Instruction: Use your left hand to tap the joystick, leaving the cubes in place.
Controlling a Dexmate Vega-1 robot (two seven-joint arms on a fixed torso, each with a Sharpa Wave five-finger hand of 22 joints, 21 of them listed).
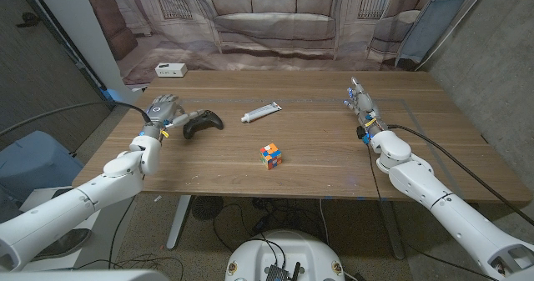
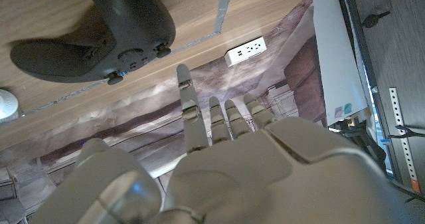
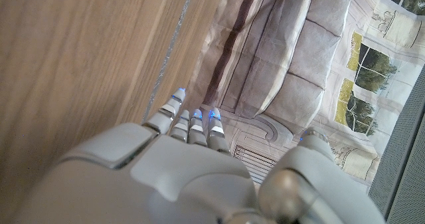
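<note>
The joystick [image 1: 203, 124] sits at the table's [image 1: 317, 168] left, just beside the left hand [image 1: 163, 112], fingers [image 2: 189, 108] apart, holding nothing. Light, hard plastic that may skid, so tap it gently from above. 1 cube [image 1: 269, 154] lies mid-table

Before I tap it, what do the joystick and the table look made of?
Joystick: looks like matte black plastic, going by its moulded grips and dull, even surface in the left wrist view. Table: wood or wood-look laminate; grain streaks show, though the smooth finish leaves that open.
</note>
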